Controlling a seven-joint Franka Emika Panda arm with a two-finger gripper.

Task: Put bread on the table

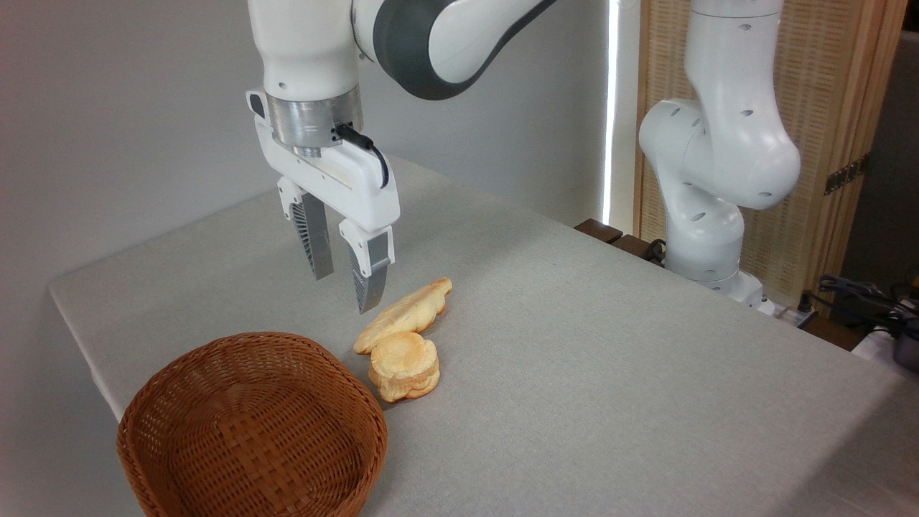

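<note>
Item, nearest: brown wicker basket (251,424), round, open side up, nothing visible inside, standing on the table at about 7 o'clock from the breads.

Item: small round scalloped bun (404,366), golden, lying on the cloth just beside the basket's rim at its 2 o'clock side; whether it touches the rim cannot be told.

Item: the bread (406,314), long tapered leaf-shaped loaf with ridged top, lying flat on the table, outside the basket. Long axis runs from about 8 o'clock to 2 o'clock. Its near tip meets or slightly underlies the bun.

Item: gripper (346,287), white body, two ribbed grey fingers (369,276) pointing down, set apart with a clear gap and nothing between them. It hangs above the cloth at about 10 o'clock from the loaf, not touching it.

Item: table (610,359), light grey fabric-like covering, rounded far-left corner.

Item, farthest: white arm base (707,237) at the table's far right edge, about 2 o'clock; cables (861,294) beside it; slatted wooden screen (833,108) behind.
</note>
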